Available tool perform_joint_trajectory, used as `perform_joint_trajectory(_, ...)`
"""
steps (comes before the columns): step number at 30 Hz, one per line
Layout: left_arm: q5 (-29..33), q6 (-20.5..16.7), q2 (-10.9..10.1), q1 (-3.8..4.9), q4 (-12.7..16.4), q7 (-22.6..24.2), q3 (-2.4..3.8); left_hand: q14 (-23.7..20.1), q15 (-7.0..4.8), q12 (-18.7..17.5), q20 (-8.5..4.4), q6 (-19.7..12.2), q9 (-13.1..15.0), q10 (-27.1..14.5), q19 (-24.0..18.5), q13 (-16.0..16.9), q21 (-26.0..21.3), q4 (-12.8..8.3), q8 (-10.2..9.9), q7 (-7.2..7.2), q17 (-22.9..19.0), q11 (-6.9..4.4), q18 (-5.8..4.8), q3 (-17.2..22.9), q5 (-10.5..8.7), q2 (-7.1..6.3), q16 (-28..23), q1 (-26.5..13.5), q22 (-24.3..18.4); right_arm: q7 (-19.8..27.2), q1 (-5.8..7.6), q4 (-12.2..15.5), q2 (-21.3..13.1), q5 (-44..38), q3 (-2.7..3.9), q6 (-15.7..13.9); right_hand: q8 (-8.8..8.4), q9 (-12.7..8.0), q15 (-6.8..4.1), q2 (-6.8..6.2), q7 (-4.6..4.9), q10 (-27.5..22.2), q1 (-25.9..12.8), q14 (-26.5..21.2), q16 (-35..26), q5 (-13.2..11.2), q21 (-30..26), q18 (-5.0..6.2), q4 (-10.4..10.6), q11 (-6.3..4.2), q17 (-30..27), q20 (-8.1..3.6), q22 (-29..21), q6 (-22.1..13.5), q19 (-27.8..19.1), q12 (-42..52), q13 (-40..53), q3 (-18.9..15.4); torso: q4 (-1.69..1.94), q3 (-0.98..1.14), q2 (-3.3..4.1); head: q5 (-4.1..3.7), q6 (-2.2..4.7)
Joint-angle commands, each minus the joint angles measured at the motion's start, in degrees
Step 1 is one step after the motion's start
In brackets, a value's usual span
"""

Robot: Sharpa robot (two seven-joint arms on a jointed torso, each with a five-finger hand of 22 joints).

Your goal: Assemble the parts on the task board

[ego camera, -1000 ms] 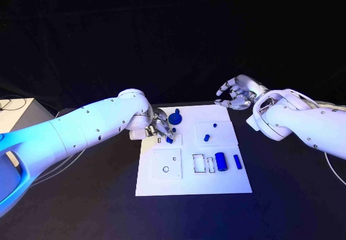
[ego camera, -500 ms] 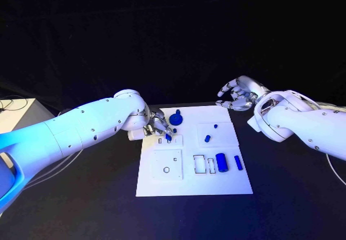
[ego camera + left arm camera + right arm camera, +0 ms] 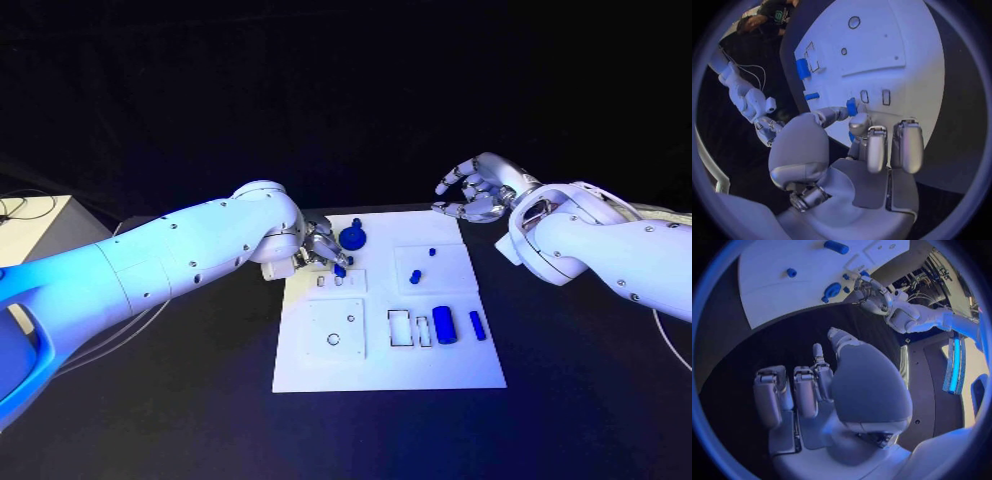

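Writing: no readable label or brand on the task board [image 3: 387, 372], the parts or the arms.
Task board: white plate lying flat in the middle of the black table [image 3: 173, 420], with bare table all round its edges.
Left hand: the left hand [image 3: 320, 250] is over the board's far left part, pinching a small blue part [image 3: 339, 269] between thumb and a fingertip, just above two small slots [image 3: 329, 281].
Left wrist view: shows the pinch closely; the small blue part [image 3: 852, 106] sits at the fingertips [image 3: 859, 121], right beside the two small slots [image 3: 875, 96], while the other fingers lie curled side by side.
Right hand: the right hand [image 3: 476, 190] hangs above the table just beyond the board's far right corner, fingers apart and loosely bent, holding nothing.
Right wrist view: the right hand's fingers [image 3: 804, 390] are bare, over dark table off the board's edge, with the left hand [image 3: 870, 296] across the board.
Other parts: a round knobbed part [image 3: 352, 238] near the left hand, a small peg [image 3: 414, 276] and a smaller piece [image 3: 431, 251] mid-board, a thick cylinder [image 3: 443, 325] and a thin bar [image 3: 476, 324] at the right edge.
Open room: the near edge of the board is bare white, and both arms are well apart.
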Motion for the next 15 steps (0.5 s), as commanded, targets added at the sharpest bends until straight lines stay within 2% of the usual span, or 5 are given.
perform_joint_trajectory(1, -3.0, -0.1, 0.2, 0.02, 0.1, 0.4, -0.11, 5.9, -0.46, -0.3, -0.08, 2.6, 8.7, 0.2, 0.4, -0.3, 0.2, -9.4, 0.3, -2.10, 15.1, -0.15, -0.69, 9.2, 0.35, 0.55, 0.2, 0.3, 3.0, 0.3, -0.05, 0.1, 0.1, -0.6, 0.02, 0.4, 0.08, 0.1, -0.15, 0.02, -0.14, 0.2, -0.7, 6.0, 0.2, 0.3, -0.2, -0.19, 0.0, 0.17, 15.1, 0.16, 14.5, -0.4, 5.6, -0.1, 6.2, 0.3, -0.01, 0.01, 0.02, 0.06, -0.19)
perform_joint_trajectory(15, -6.1, 1.2, 0.2, 0.01, 0.6, 0.2, -0.47, 5.9, -0.48, -0.4, -0.11, 2.6, 8.8, 0.2, 0.4, -0.4, 0.2, -9.5, 0.2, -2.11, 15.0, -0.17, -0.69, 9.2, 0.41, 0.55, 0.2, 0.4, 3.0, 0.3, -0.12, 0.3, 0.1, -0.6, 0.02, 0.4, 0.10, 0.2, -0.16, 0.01, -0.14, 0.2, -0.8, 6.0, 0.2, 0.4, -0.2, -0.17, 0.0, 0.17, 15.1, 0.15, 14.4, -0.5, 5.6, -0.2, 6.1, 0.4, -0.04, 0.00, 0.05, 0.16, -0.46)
